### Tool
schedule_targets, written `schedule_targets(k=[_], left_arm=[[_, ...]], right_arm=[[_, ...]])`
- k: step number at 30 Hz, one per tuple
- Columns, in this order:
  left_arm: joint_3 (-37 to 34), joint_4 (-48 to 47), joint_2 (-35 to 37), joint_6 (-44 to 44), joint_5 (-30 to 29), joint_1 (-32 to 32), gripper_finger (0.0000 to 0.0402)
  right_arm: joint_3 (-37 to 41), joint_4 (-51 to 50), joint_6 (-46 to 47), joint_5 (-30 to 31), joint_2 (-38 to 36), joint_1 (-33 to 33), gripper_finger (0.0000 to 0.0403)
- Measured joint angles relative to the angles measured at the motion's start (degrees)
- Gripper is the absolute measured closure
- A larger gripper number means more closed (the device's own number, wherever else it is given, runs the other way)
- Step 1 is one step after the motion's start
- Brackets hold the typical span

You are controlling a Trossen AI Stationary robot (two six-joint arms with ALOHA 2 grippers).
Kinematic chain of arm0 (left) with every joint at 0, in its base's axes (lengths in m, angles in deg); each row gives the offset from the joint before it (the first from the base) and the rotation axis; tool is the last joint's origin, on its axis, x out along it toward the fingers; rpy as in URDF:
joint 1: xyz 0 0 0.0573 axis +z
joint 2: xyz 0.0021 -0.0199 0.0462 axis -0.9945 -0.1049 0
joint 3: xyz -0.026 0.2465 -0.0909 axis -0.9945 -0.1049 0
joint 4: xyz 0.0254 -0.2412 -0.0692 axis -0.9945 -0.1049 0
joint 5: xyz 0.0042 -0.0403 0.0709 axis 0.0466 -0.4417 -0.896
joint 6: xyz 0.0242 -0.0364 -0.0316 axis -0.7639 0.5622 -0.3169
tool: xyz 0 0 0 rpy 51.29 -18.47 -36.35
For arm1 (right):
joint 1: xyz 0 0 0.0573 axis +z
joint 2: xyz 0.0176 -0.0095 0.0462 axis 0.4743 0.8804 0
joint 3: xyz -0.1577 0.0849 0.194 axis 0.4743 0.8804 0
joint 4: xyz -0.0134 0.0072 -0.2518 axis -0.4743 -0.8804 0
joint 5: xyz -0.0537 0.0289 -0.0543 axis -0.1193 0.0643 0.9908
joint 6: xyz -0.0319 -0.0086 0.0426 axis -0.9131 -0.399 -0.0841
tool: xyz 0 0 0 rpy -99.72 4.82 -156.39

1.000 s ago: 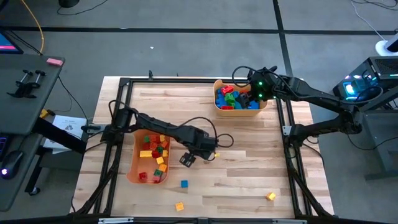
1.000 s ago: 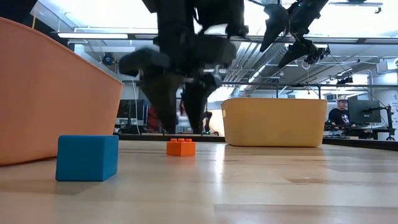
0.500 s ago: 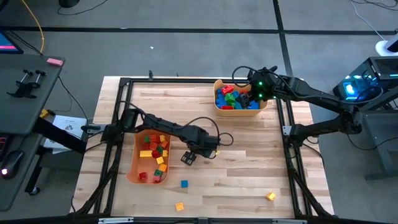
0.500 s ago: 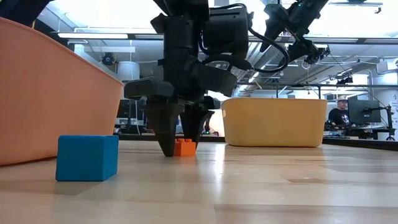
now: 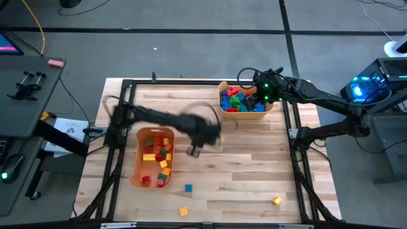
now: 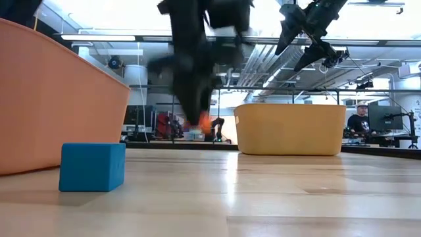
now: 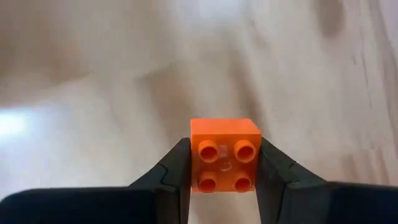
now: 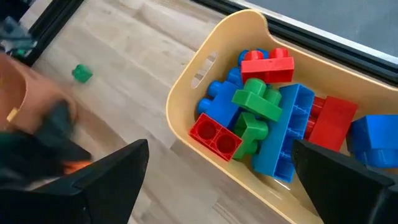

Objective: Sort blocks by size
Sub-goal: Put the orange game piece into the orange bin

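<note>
The left gripper point(image 7: 225, 165) is pinching a small orange block point(image 7: 224, 154) between its two fingers, studs facing the wrist camera, and the low view is showing that block point(image 6: 203, 120) hanging clear of the table. From above, this gripper point(image 5: 194, 150) is sitting just beside the orange bin point(image 5: 137, 166) that is holding the other small blocks, so the short carry, as I judge it, is running sideways toward the table's left edge. The block is nearly square, so no long axis is mattering here. The right gripper point(image 8: 217, 180) is waiting with its fingers wide apart over the yellow bin point(image 8: 200, 76) of big blocks, well apart from the orange bin.
</note>
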Motion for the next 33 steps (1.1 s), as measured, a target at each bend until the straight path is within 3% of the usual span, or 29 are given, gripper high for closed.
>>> schedule_targets(k=[5, 9, 14, 20, 23, 26, 31, 33], left_arm=[[0.1, -1.0, 13.7, 9.0, -0.6, 4.6, 0.031], [0.0, -1.6, 26.5, 15.2, -0.7, 4.7, 0.031], [-8.9, -1.4, 42.3, 24.5, -4.5, -1.9, 0.031], [-27.9, -0.8, 58.9, 49.4, -15.0, -16.5, 0.031], [-36.1, -0.6, 62.7, 61.2, -15.9, -23.3, 0.031], [-40.9, 1.0, 62.9, 67.6, -14.0, -28.1, 0.031], [-42.6, 1.3, 58.6, 68.3, -9.0, -32.3, 0.0308], [-42.6, 1.7, 56.5, 68.1, -7.4, -32.8, 0.0279]], right_arm=[[0.0, -0.1, 5.9, 6.3, 0.0, 0.0, 0.0013], [0.0, -0.8, 11.8, 11.9, 0.0, 0.0, 0.0013], [0.0, -2.3, 12.7, 10.1, 0.1, 0.1, 0.0013], [0.0, -4.0, 12.0, 12.0, 0.1, 2.5, 0.0013], [0.0, -4.5, 15.1, 15.5, 0.1, 3.9, 0.0013], [0.0, -3.5, 14.4, 15.1, 0.4, 5.4, 0.0013], [0.0, -3.6, 13.3, 12.0, 1.9, 8.9, 0.0013], [0.0, -3.4, 11.4, 10.0, 3.1, 10.6, 0.0013]])
